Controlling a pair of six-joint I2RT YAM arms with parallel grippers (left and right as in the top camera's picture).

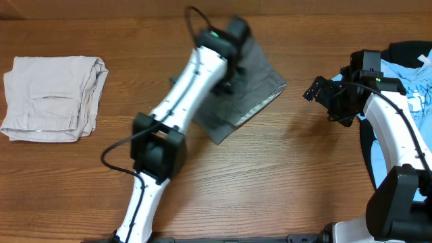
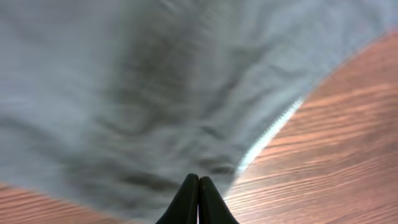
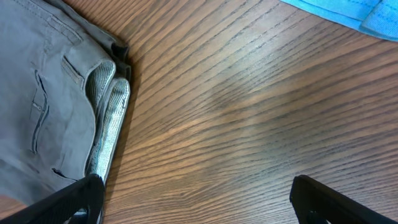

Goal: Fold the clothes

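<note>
Your grey shorts [image 1: 260,77] are a plain medium tone, with a paler, finely striped lining [image 3: 107,118] showing at the waistband edge. The beige shorts [image 1: 54,98] carry no pattern. The garment [image 1: 413,71] is light blue with whitish markings. Your table [image 1: 304,175] is warm brown wood with darker grain lines. The left arm [image 1: 185,84] and right arm [image 1: 395,118] are white with black joints. The left gripper [image 2: 199,190] and right gripper [image 3: 199,202] are black, and a green light [image 1: 214,34] glows.
</note>
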